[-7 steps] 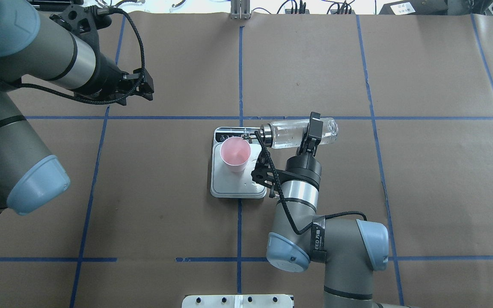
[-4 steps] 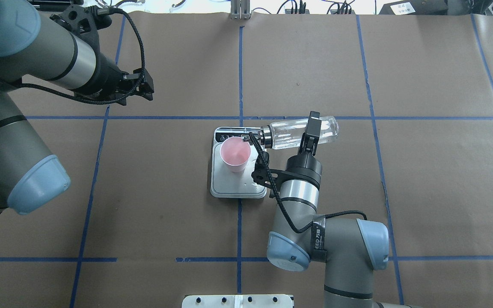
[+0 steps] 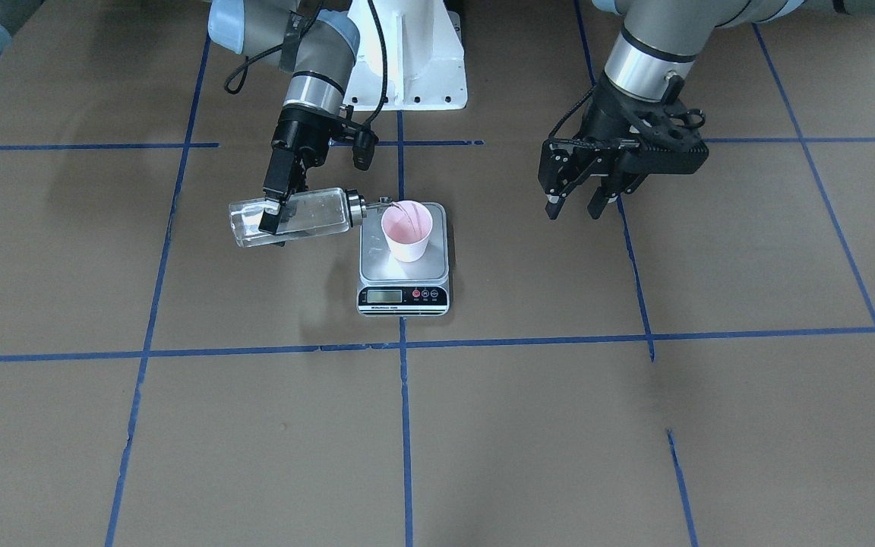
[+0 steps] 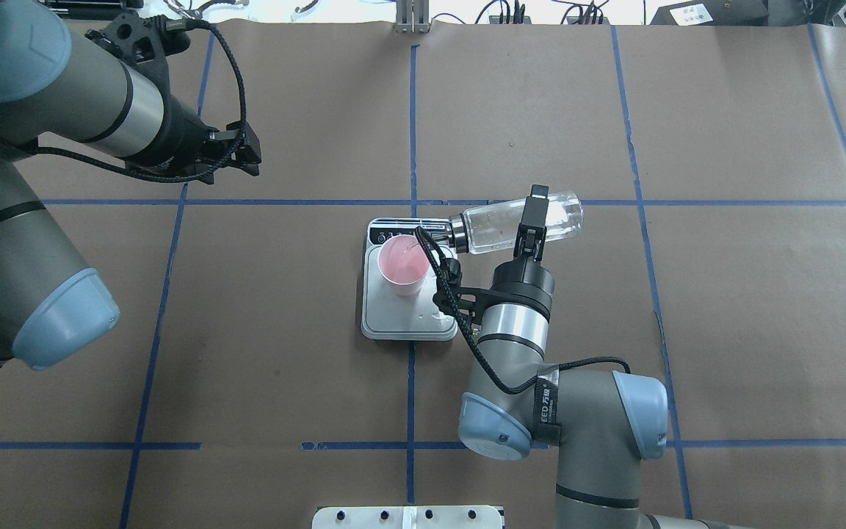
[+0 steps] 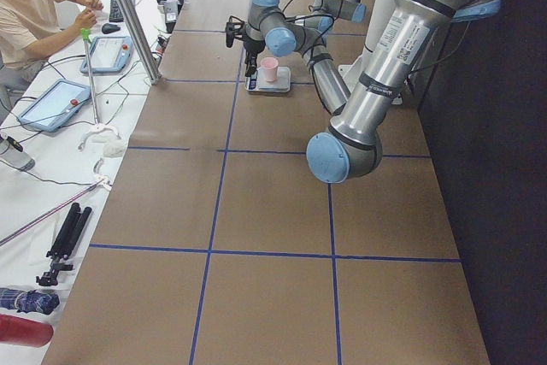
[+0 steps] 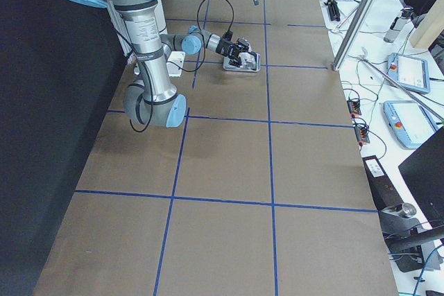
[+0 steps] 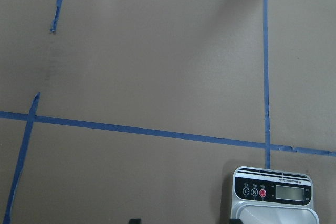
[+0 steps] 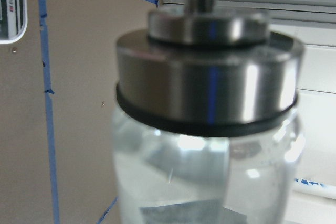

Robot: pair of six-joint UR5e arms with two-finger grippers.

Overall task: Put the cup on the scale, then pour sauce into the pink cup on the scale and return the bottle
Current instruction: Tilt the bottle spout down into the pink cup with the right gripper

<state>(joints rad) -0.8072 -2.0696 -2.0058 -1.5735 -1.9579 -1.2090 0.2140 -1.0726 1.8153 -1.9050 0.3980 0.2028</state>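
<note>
The pink cup (image 4: 402,262) (image 3: 407,230) stands upright on the scale (image 4: 393,316) (image 3: 377,262), near its display end. My right gripper (image 4: 531,222) (image 3: 273,213) is shut on the clear glass bottle (image 4: 500,226) (image 3: 304,214), which lies nearly horizontal with its silver spout over the cup's rim. A thin stream of clear sauce runs from the spout into the cup in the front view. The bottle (image 8: 207,108) fills the right wrist view. My left gripper (image 4: 243,153) (image 3: 578,205) is open and empty, hovering away from the scale. The scale's display (image 7: 273,192) shows in the left wrist view.
Blue tape lines (image 4: 412,125) cross the brown paper table. The robot's white base (image 3: 407,61) stands behind the scale. A person (image 5: 34,14) sits at a side desk with tablets. A metal post (image 6: 361,19) stands at the table's far edge.
My right gripper has tilted the bottle further, raising its base end a little. The left gripper has barely shifted.
</note>
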